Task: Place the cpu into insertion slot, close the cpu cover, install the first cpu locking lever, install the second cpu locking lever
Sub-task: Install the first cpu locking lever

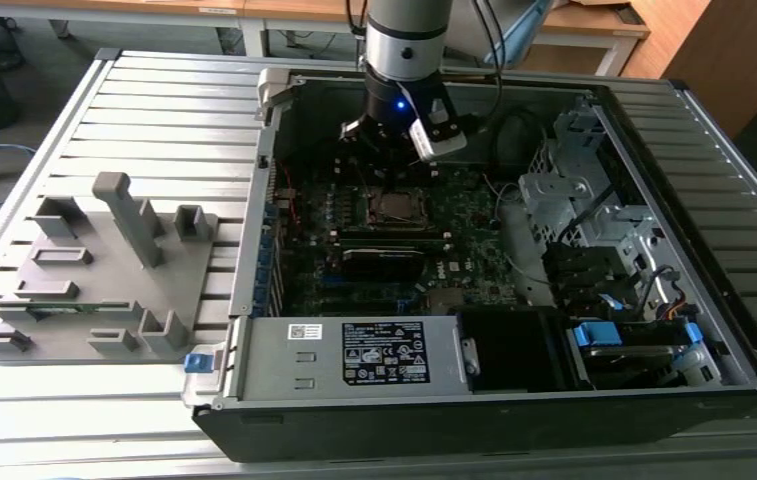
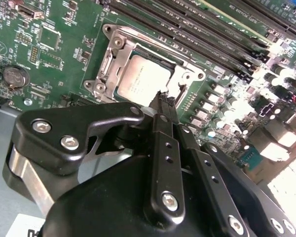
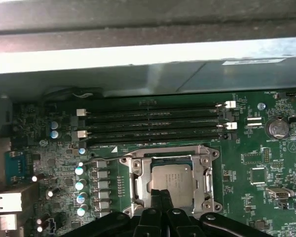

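Your gripper (image 2: 164, 96) is narrow: the two black fingers (image 2: 160, 148) lie side by side, tips all but touching. In both wrist views the tips hang just above the near edge of the cpu (image 2: 143, 81), by the rim of the cpu cover (image 2: 117, 52); you cannot tell whether they touch the metal.

The cpu lies flat in the insertion slot (image 3: 170, 159), its dull silver top showing through the cover's square cut-out. The cover is down over it, its frame level with the motherboard (image 3: 256, 197).

Moving outward, you'll see the long black memory slots (image 3: 153, 126) running along one side of the socket, toward the board's edge by the case wall. A row of small capacitors (image 3: 80, 185) stands beside another side. The coin cell battery (image 3: 277, 128) sits near a corner of the board, well apart from the socket.

In the exterior view the arm reaches down into the open computer case (image 1: 698, 130), which rests on a slatted metal table (image 1: 165, 100). A grey fixture tray (image 1: 98, 270) lies on the table at the exterior view's left.
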{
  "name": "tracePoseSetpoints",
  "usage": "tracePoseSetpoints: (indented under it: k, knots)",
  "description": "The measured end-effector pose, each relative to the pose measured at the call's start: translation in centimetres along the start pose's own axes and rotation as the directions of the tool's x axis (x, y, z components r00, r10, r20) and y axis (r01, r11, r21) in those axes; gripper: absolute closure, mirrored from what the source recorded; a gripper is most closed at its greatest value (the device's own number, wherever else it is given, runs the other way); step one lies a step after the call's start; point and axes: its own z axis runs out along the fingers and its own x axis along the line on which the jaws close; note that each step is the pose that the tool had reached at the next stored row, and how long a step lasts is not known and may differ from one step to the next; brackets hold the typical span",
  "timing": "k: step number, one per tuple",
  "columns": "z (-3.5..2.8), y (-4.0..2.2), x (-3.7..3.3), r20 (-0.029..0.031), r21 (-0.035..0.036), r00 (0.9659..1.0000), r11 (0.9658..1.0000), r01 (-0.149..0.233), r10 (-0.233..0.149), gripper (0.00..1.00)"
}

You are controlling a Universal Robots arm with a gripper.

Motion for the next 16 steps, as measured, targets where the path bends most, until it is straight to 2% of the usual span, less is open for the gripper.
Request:
tracePoseSetpoints:
  k: [7,16]
  knots:
    - [-0.06,-0.02,0.21,0.0013,0.0,1.0,1.0,0.0,0.0,0.89]
    - [-0.95,-0.01,0.2,0.0014,-0.0001,1.0,1.0,0.0,0.0,0.89]
